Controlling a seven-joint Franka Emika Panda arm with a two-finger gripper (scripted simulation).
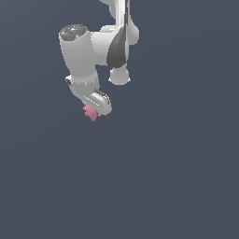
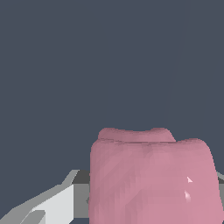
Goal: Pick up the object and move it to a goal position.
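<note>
White gripper (image 1: 93,111) at the end of the big white arm (image 1: 79,51), pointing down and tilted a bit toward the exterior view's right. Closed around the pink object (image 1: 90,112) — held at the very tip, poking out just under the white fingers. Up in the air, with only flat dark blue-grey all around and below. Lumpy and small in the exterior view, much narrower than the gripper above it. Huge in the wrist view — pink object (image 2: 151,177) filling much of the picture, soft and rounded on its edges, with a tiny bright spot on one side. Beside it, a white and grey finger (image 2: 52,205), touching the pink side.
</note>
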